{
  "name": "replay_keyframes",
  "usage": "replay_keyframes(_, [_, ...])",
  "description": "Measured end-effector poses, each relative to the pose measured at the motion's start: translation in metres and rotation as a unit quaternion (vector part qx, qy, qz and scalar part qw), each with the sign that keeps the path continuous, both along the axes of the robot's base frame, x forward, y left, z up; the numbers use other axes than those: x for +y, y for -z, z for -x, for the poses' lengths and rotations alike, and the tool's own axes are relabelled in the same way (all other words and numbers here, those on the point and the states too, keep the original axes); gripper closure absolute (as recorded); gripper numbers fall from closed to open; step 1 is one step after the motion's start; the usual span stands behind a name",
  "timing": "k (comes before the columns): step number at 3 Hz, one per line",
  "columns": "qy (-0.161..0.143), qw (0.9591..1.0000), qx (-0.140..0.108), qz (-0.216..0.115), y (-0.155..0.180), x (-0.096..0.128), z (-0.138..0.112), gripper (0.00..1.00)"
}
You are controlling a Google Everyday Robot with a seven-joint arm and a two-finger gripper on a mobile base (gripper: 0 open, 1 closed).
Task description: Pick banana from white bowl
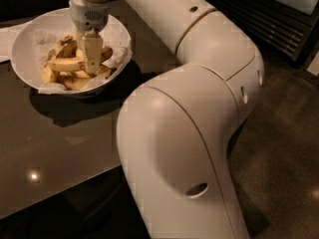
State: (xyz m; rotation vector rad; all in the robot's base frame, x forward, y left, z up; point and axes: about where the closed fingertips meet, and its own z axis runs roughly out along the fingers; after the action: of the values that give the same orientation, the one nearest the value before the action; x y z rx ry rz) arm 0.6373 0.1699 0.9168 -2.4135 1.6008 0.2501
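Note:
The white bowl (24, 43), lined with crumpled white paper, stands at the far left of the dark table. It holds several yellow bananas. The longest one, speckled brown, is the banana (64, 64); it lies across the pile, pointing left. My gripper (92, 66) reaches straight down into the bowl from above and sits at the right end of that banana, touching or just over it. The wrist hides the bananas behind it.
The dark glossy table (65, 148) runs to a front edge at lower left. A white paper sheet (7, 40) lies left of the bowl. My own bulky arm (199, 113) fills the middle and right. A dark slatted cabinet (279, 19) stands at the back right.

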Motion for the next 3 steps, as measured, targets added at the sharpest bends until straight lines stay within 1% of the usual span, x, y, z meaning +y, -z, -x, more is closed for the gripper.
replay_keyframes(1, [-0.002, 1.0000, 0.005, 0.002, 0.004, 0.004, -0.001, 0.53])
replay_keyframes(2, [0.004, 1.0000, -0.005, 0.000, -0.001, -0.003, -0.004, 0.77])
replay_keyframes(3, [0.006, 0.9996, -0.028, -0.006, -0.006, -0.003, -0.012, 1.00])
